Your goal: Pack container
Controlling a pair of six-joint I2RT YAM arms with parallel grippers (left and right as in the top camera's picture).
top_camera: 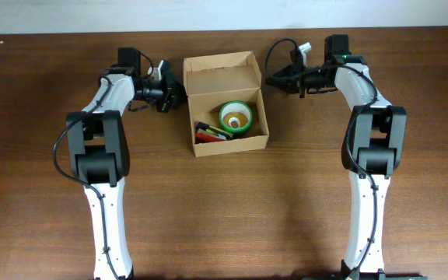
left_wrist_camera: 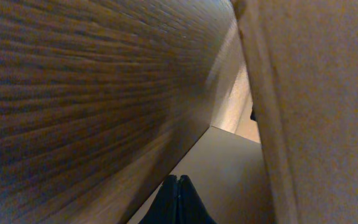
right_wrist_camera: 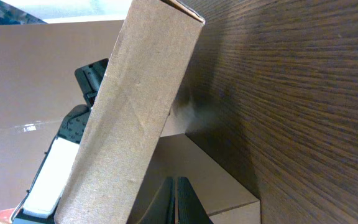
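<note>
The left pincer (top_camera: 175, 96) is closed on nothing, with the cardboard box (top_camera: 232, 145) just beyond its tips. The right pincer (top_camera: 271, 78) is closed too, with the box's lid flap (top_camera: 220, 71) just ahead of it.

overhead: top-down, far | both wrists: low, close, facing container (top_camera: 221, 75) from opposite sides

I take this for a robotics lab bench. A left arm (top_camera: 102, 206) and right arm (top_camera: 362, 204) stand on 1 wood-grain table (top_camera: 224, 222).
</note>
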